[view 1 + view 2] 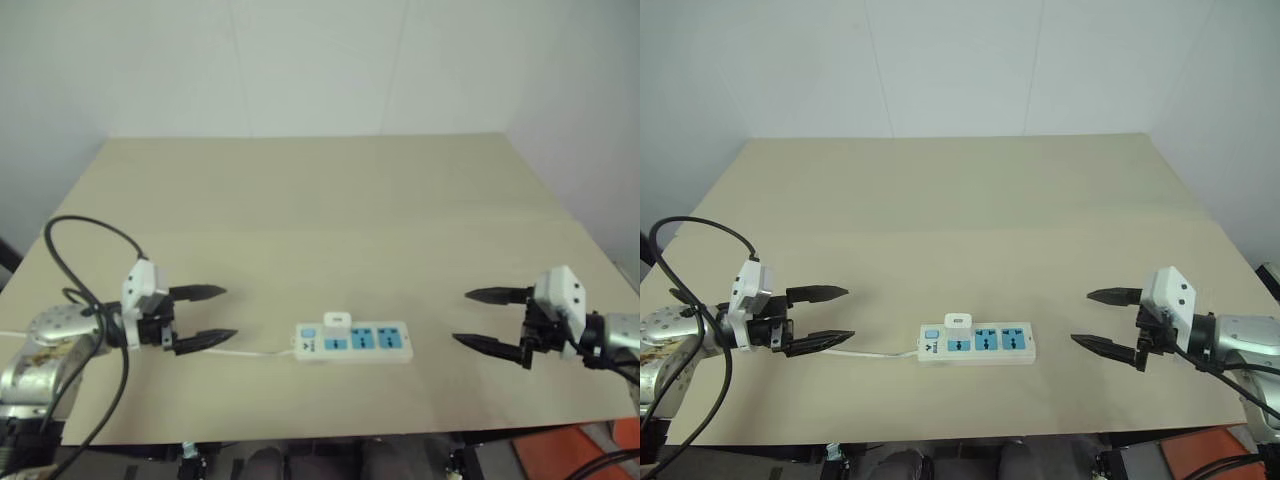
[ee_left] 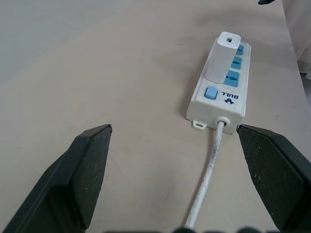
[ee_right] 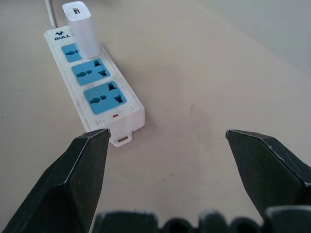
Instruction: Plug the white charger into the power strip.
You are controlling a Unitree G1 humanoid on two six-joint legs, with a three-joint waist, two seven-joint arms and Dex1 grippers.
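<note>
The power strip (image 1: pixel 372 342) lies flat near the table's front edge, its switch end toward my left. The white charger (image 1: pixel 337 321) stands upright in the blue socket nearest the switch, as the left wrist view's charger (image 2: pixel 223 63) and the right wrist view's charger (image 3: pixel 81 31) also show. My left gripper (image 1: pixel 230 313) hovers left of the strip, open and holding nothing, pointing at the switch end. My right gripper (image 1: pixel 460 316) hovers right of the strip, open and holding nothing, pointing at the other end. Both stand apart from the strip.
A thin white cord (image 2: pixel 209 170) runs from the strip's switch end toward my left gripper. A black cable (image 1: pixel 90 235) loops above my left arm. The beige table (image 1: pixel 320 200) stretches back to a white wall; its front edge is close in front of the strip.
</note>
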